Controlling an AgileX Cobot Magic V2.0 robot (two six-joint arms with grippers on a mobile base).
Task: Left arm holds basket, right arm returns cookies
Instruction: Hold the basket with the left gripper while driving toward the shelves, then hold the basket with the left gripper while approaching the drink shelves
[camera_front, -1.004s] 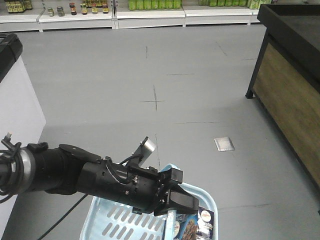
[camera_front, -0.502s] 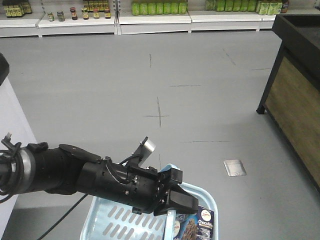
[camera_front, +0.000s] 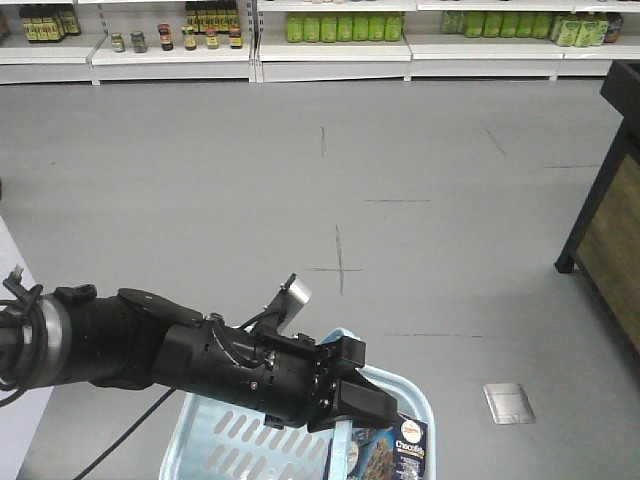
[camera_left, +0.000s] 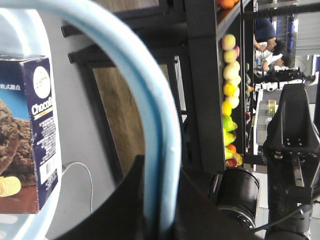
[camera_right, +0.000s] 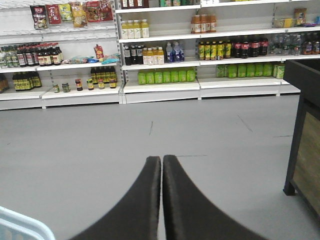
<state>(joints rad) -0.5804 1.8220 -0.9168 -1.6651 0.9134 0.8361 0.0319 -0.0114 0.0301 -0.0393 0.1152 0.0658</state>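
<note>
I see left fingers (camera_left: 117, 210) clenched on the basket (camera_front: 232, 440) handle, lower centre — cookies (camera_front: 411, 447) inside it; my right fingers (camera_right: 142, 200) pressed together, grasping nothing.

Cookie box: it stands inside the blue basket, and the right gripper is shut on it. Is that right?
Not quite. The cookie box does stand inside the basket, but the right gripper is shut on nothing. The right wrist view shows its jaws pressed together with no box between them.
</note>
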